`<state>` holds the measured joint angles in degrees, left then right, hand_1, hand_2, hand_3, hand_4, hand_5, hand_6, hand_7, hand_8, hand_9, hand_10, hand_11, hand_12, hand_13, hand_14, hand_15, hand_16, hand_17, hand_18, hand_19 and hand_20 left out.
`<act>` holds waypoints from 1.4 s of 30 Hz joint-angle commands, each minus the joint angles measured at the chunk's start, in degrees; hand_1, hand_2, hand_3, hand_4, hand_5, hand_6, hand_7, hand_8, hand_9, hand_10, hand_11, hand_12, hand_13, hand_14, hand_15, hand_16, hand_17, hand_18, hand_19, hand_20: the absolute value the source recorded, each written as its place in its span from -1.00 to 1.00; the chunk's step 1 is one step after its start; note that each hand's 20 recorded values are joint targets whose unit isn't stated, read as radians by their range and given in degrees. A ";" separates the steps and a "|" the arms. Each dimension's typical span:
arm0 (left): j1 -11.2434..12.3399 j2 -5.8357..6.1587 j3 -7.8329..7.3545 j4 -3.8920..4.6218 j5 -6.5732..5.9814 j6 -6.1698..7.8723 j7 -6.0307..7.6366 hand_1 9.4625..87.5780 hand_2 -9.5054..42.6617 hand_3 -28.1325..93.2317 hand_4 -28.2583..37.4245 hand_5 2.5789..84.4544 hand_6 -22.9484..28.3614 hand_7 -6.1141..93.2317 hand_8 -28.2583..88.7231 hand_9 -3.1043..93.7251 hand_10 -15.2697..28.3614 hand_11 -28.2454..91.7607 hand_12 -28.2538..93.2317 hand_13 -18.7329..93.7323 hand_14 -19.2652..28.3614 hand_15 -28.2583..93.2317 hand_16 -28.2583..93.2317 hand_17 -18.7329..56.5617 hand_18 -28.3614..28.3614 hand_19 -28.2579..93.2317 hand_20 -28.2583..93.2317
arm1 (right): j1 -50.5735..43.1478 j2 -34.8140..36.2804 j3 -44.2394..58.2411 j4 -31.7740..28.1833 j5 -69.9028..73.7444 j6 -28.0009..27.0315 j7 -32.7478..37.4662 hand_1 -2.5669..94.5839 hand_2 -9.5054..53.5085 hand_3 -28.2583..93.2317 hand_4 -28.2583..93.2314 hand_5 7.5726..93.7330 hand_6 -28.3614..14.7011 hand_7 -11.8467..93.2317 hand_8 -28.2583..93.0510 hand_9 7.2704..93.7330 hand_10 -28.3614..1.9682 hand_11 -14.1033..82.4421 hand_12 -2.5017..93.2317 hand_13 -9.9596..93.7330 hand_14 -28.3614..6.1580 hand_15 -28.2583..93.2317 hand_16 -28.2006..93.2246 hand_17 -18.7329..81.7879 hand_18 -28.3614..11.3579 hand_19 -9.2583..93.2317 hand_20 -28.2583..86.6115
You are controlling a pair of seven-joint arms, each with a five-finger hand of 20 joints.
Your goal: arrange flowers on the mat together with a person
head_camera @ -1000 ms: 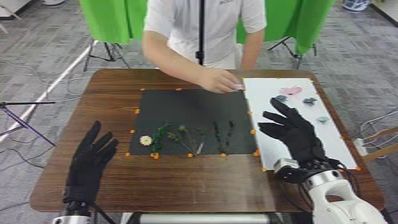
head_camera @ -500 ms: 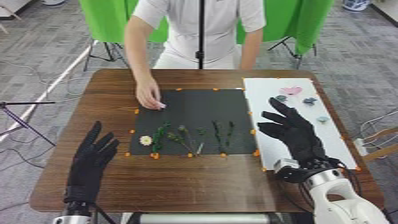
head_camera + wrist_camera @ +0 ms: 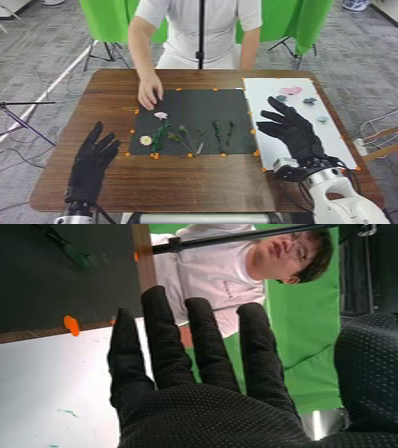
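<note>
Looks roughly half done imo. Dark mat (image 3: 200,102), mid-frame, has green stems (image 3: 161,136), a pale daisy (image 3: 146,140) and a small pink flower (image 3: 161,115) just below the person's hand (image 3: 150,92). Pink bloom (image 3: 290,90) and bluish ones (image 3: 309,101) on the white sheet (image 3: 266,100), upper right, probably need placing. Right hand (image 3: 298,137) and left hand (image 3: 87,167): fingers apart, empty.

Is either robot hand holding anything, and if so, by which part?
Nothing is held: the left hand and the right hand are open and empty.

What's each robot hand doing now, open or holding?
Left hand: open, holding nothing.
Right hand: open, holding nothing, above the white sheet.
</note>
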<state>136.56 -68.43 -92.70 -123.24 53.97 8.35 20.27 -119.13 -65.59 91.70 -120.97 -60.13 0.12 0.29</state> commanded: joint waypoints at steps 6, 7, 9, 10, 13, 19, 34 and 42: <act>-0.09 0.57 0.58 0.47 0.14 -0.12 0.09 -0.75 -0.50 0.72 -1.00 -0.50 -0.20 -0.65 -0.68 -0.37 0.27 -0.39 -0.32 -0.29 0.55 -0.26 -0.53 -0.81 0.81 0.16 -0.43 | -0.19 0.16 0.18 -0.55 -0.58 -0.11 0.22 -0.62 -0.35 0.54 -0.99 -0.37 0.50 -0.57 -0.69 -0.25 -0.11 -0.55 -0.59 -0.16 -0.46 -0.15 -0.15 -0.55 -0.72 -0.07 -0.08; -0.15 0.58 0.59 0.50 0.03 -0.07 0.15 -0.75 -0.50 0.73 -1.00 -0.51 -0.20 -0.65 -0.68 -0.37 0.27 -0.39 -0.32 -0.29 0.55 -0.26 -0.53 -0.81 0.81 0.16 -0.43 | -0.16 0.38 0.26 -0.60 -0.43 0.12 0.25 -0.62 -0.35 0.54 -0.99 -0.37 0.50 -0.58 -0.69 -0.25 -0.11 -0.55 -0.59 -0.16 -0.46 -0.15 -0.15 -0.55 -0.72 -0.08 -0.08; -0.12 0.78 0.60 0.48 -0.06 0.05 0.51 -0.75 -0.50 0.73 -1.00 -0.51 -0.20 -0.65 -0.68 -0.37 0.27 -0.39 -0.32 -0.29 0.55 -0.26 -0.53 -0.81 0.81 0.16 -0.43 | -0.02 0.99 0.91 -0.75 -0.75 0.06 0.82 -0.62 -0.35 0.54 -0.99 -0.37 0.50 -0.58 -0.69 -0.25 -0.11 -0.55 -0.59 -0.16 -0.46 -0.15 -0.15 -0.55 -0.72 -0.07 -0.08; -0.33 0.84 0.56 0.54 0.08 -0.05 0.37 -0.75 -0.50 0.73 -1.00 -0.51 -0.20 -0.65 -0.68 -0.37 0.27 -0.39 -0.32 -0.29 0.55 -0.26 -0.53 -0.81 0.81 0.16 -0.43 | -0.20 1.59 1.32 -1.04 -1.04 0.87 0.96 -0.61 -0.35 0.54 -0.99 -0.37 0.50 -0.58 -0.69 -0.25 -0.12 -0.55 -0.59 -0.15 -0.46 -0.15 -0.15 -0.54 -0.72 -0.08 -0.08; -0.35 1.11 0.66 0.38 -0.13 0.42 0.69 -0.75 -0.50 0.73 -1.00 -0.51 -0.20 -0.65 -0.68 -0.37 0.27 -0.39 -0.32 -0.29 0.55 -0.25 -0.53 -0.81 0.81 0.16 -0.43 | 0.29 3.55 3.25 -1.42 -1.52 1.99 1.67 -0.62 -0.35 0.54 -0.98 -0.36 0.50 -0.58 -0.69 -0.24 -0.14 -0.54 -0.59 -0.14 -0.46 -0.13 -0.15 -0.54 -0.74 -0.06 -0.07; 0.20 1.85 0.65 0.00 -0.33 1.13 1.11 -0.75 -0.50 0.73 -1.00 -0.51 -0.20 -0.65 -0.68 -0.37 0.27 -0.39 -0.32 -0.29 0.55 -0.25 -0.53 -0.81 0.81 0.16 -0.43 | 1.52 9.20 9.00 -2.34 -7.22 4.55 5.90 -0.60 -0.38 0.54 -0.97 -0.36 0.48 -0.58 -0.68 -0.21 -0.18 -0.49 -0.58 -0.10 -0.46 -0.02 -0.18 -0.53 -0.79 0.03 -0.04; 0.19 2.68 0.85 -0.54 -0.55 1.87 1.62 -0.74 -0.50 0.73 -1.00 -0.51 -0.19 -0.65 -0.68 -0.37 0.27 -0.39 -0.32 -0.29 0.55 -0.25 -0.53 -0.81 0.82 0.17 -0.43 | 12.44 25.91 7.99 3.27 -29.81 8.23 27.41 -0.54 -0.50 0.56 -0.94 -0.36 0.44 -0.57 -0.68 -0.24 -0.20 -0.46 -0.58 -0.04 -0.40 0.18 -0.26 -0.47 -0.80 0.15 -0.02; 0.33 2.76 1.24 -0.62 -0.76 2.27 2.22 -0.73 -0.49 0.73 -1.00 -0.51 -0.19 -0.65 -0.68 -0.37 0.27 -0.38 -0.32 -0.29 0.55 -0.25 -0.53 -0.81 0.82 0.17 -0.44 | 21.01 30.30 -3.09 10.34 -45.13 5.75 38.59 -0.49 -0.56 0.56 -0.92 -0.36 0.44 -0.54 -0.68 -0.27 -0.16 -0.46 -0.57 -0.02 -0.33 0.26 -0.29 -0.45 -0.79 0.18 -0.02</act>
<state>136.30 -65.63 -91.86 -123.62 53.58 9.91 22.19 -103.63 -38.29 94.88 -115.16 -97.01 8.14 32.02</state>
